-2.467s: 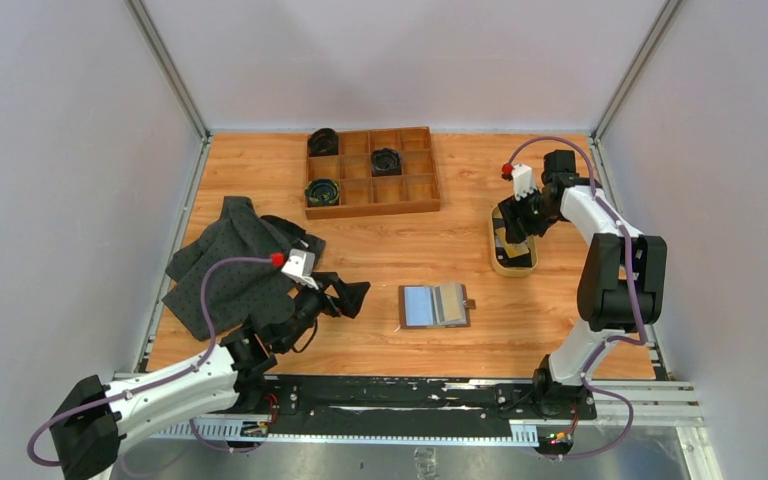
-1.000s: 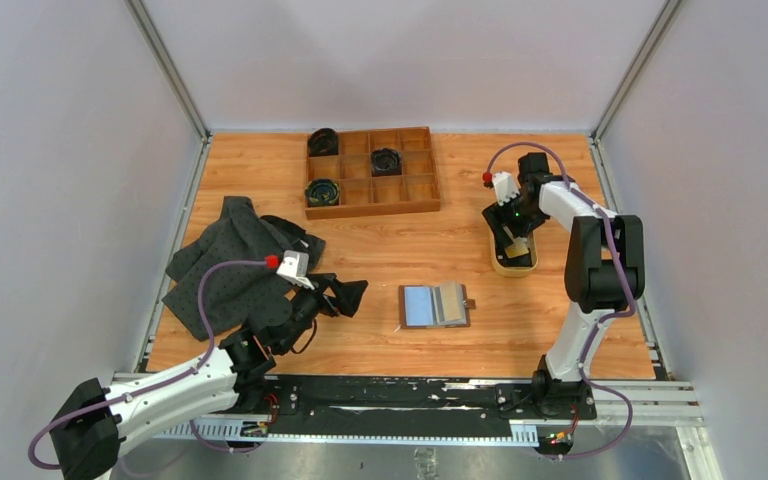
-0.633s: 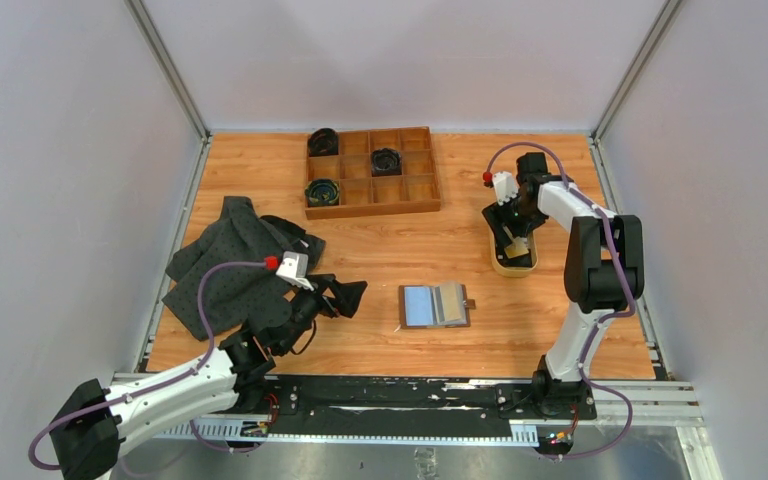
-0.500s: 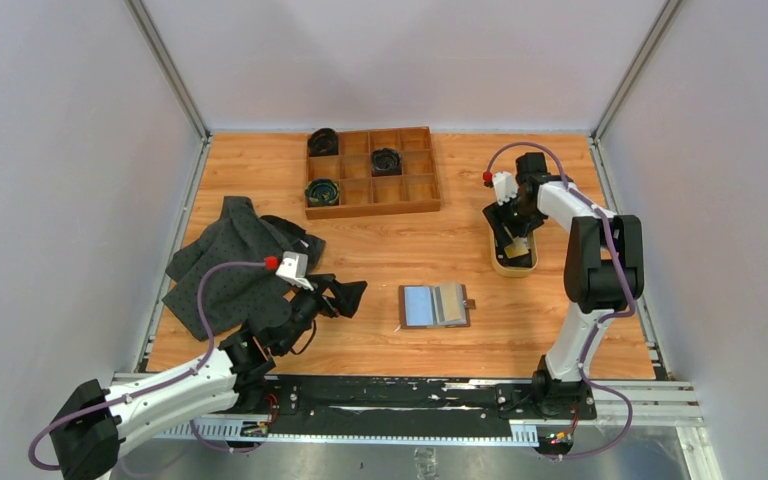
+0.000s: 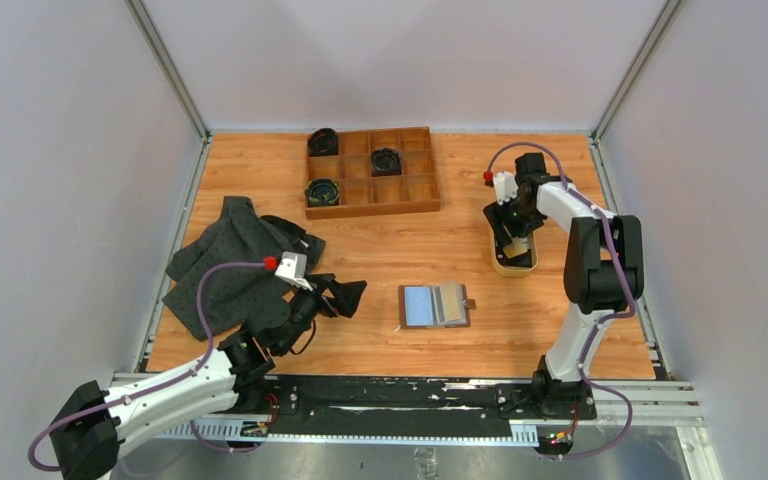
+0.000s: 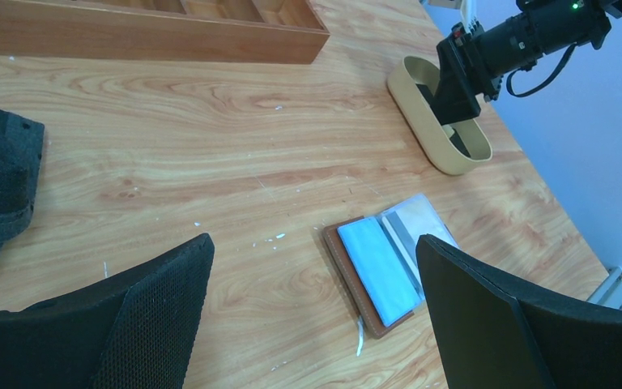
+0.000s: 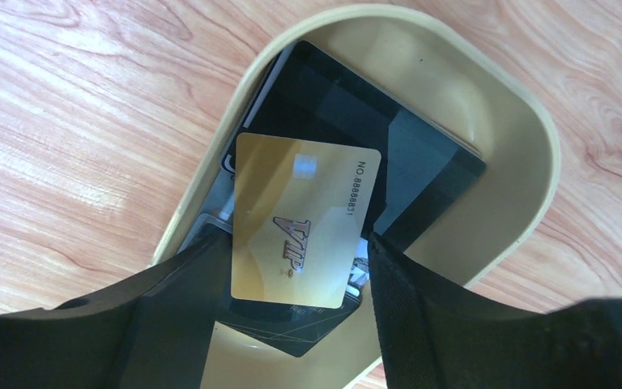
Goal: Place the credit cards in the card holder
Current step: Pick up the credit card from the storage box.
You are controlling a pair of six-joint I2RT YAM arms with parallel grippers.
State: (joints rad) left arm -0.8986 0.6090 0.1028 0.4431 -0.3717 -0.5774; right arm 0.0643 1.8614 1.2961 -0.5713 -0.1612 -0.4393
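The right fingers [image 7: 445,324] reach down into the tan oval dish [image 7: 526,162], one on either side of the gold card [image 7: 304,219]. They stand partly apart with the card's edges right at their inner faces, and I cannot tell whether they press it or only flank it. The gold card lies printed face up on top of the dark cards [image 7: 356,121], all of them inside the dish. In the top view the dish sits on the right part of the worktop [image 5: 380,250], with the right arm bent over it.

The left fingers [image 6: 154,324] are spread wide with nothing between them, hanging above bare wood near the front left. Ahead of them, well apart from the dish, the card holder [image 6: 377,267] lies open and flat on the worktop, pale blue sleeve up and brown leather rim showing. A dark cloth [image 5: 225,265] lies crumpled at the left, just beside the left arm. A wooden compartment tray [image 5: 372,208] stands near the far edge.
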